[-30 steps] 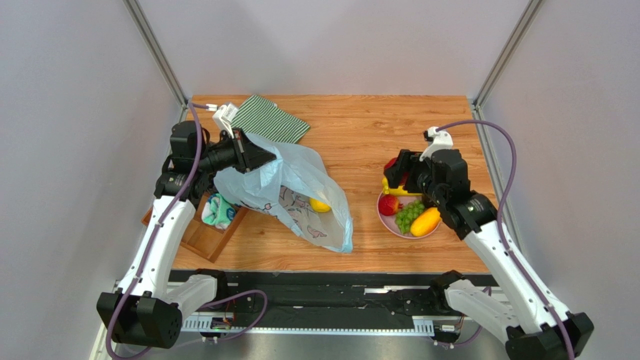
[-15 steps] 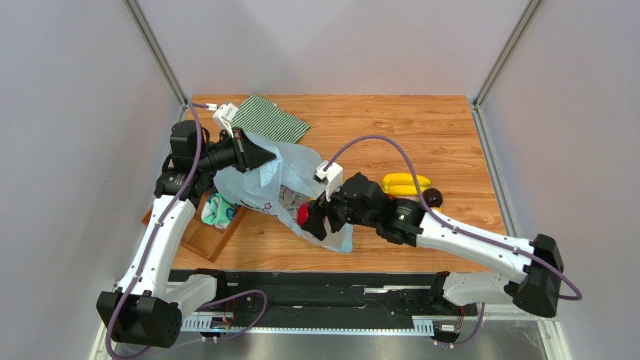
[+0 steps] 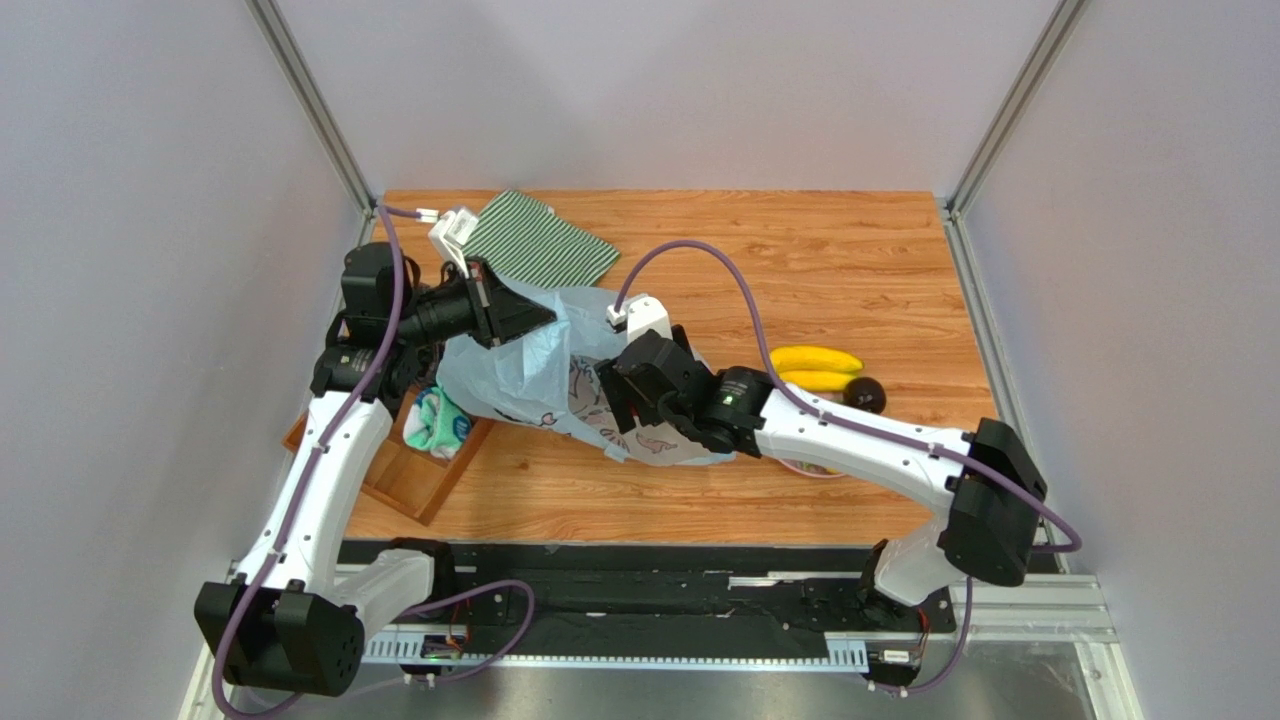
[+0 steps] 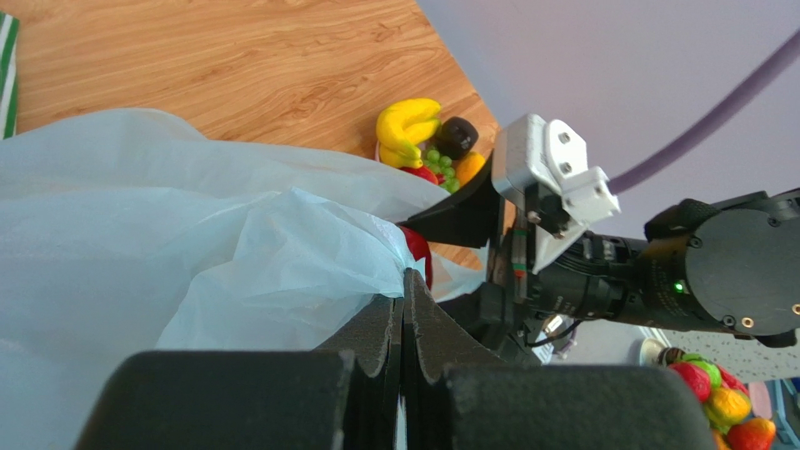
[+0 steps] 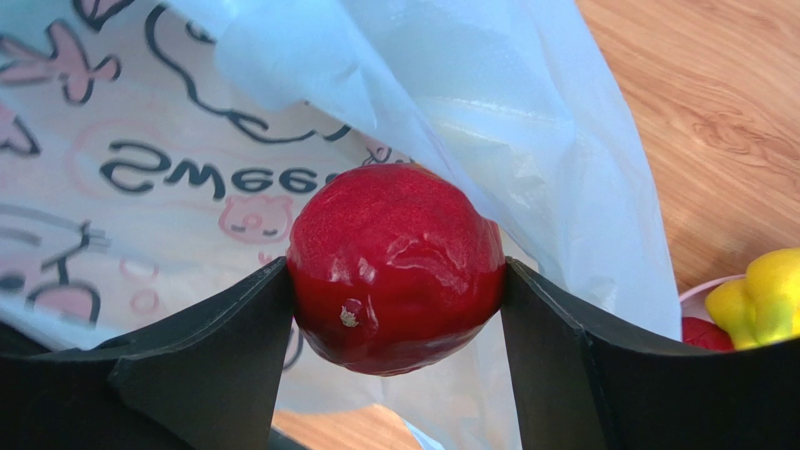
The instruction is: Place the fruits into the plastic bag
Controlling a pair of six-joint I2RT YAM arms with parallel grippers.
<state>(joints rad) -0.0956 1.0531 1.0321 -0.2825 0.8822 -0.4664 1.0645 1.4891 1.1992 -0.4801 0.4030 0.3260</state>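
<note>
Table: the wooden table [image 3: 842, 255] carried the whole job, with the arms bolted at its near edge.
Plastic bag: the plastic bag [image 3: 564, 360] lay left of centre with one edge of its mouth lifted, and its printed inside wall showed in the right wrist view.
Left arm: the left arm [image 3: 323, 465] rose from its base and bent in toward the bag's far left corner.
Right arm: the right arm [image 3: 857, 435] stretched low and leftward across the table, its wrist at the bag's mouth.
Left gripper: the left gripper [image 4: 404, 281] was clamped tight on a fold of the bag's film, holding the mouth up.
Right gripper: the right gripper [image 5: 395, 281] had its fingers pressed on both sides of the red apple [image 5: 394, 253], which sat just at the raised lip of the bag.
Step in hand: carrying one apple into the bag, by my reading; it was not yet released.
Next move: it called for pushing a little deeper past the film, then spreading the fingers so the apple dropped inside, while the left grip stayed put.
Fruits left: the banana [image 3: 816, 362] and the avocado [image 3: 864, 395] lay right of the bag; the grapes [image 4: 437, 161] sat beside them in the left wrist view.
</note>
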